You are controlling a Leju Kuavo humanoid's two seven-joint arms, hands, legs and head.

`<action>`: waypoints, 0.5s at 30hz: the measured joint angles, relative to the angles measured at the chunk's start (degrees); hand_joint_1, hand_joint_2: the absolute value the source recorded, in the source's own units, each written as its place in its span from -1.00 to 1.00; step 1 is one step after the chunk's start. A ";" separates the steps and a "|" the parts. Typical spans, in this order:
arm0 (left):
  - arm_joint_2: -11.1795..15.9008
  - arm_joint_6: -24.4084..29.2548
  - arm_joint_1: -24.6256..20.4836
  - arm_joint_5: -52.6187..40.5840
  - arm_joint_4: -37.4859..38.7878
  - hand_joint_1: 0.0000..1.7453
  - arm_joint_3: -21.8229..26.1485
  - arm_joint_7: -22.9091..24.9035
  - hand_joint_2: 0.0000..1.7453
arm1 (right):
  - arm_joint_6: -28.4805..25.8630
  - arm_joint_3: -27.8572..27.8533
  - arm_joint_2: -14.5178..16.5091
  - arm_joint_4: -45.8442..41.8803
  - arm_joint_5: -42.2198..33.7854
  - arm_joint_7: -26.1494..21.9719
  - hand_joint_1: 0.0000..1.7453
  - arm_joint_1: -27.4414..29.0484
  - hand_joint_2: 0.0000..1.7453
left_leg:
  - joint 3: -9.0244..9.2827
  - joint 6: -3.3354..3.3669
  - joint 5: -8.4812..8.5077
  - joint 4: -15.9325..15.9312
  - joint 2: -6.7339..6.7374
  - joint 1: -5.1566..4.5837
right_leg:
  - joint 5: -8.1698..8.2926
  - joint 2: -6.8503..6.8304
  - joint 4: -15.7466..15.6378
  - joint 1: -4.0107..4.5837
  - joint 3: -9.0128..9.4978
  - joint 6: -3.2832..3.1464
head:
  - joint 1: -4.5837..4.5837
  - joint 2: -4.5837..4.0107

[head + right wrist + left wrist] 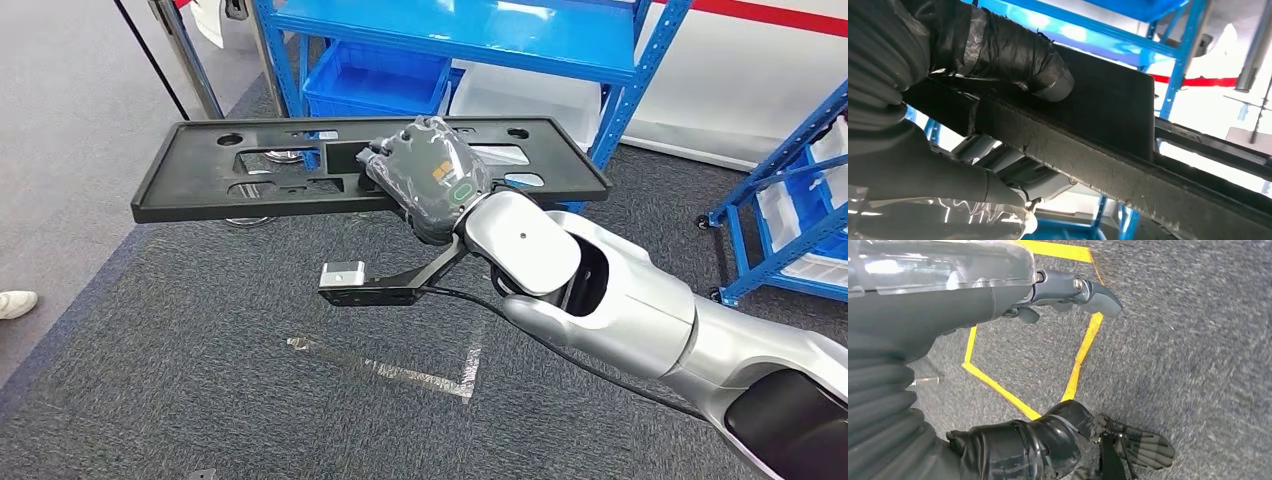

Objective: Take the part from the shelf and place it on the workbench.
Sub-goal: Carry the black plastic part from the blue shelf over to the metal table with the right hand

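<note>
Head view: right hand [432,178] grips black part [250,185] over grey carpet [200,380]; left hand [1068,290] empty.

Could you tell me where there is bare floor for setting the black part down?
Bare grey carpet lies below the long black plastic panel that the right hand holds, around the silver tape marks. It is clear of the blue metal shelves.

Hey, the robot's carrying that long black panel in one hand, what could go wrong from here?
The right hand grips the black panel on its own, right of the middle, so the long left end may sag or twist loose. The panel also sits close to the blue shelf, so turning could clip an upright.
</note>
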 joint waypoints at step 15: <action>-0.20 -0.70 0.25 -0.56 0.07 -1.00 -0.02 0.01 1.00 | 1.06 0.00 0.05 0.30 0.46 1.09 1.00 -0.32 1.00 | -8.15 -3.32 -5.51 13.40 0.98 0.60 | 7.81 -0.89 -16.66 -0.70 7.99 -2.44 | -0.64 0.00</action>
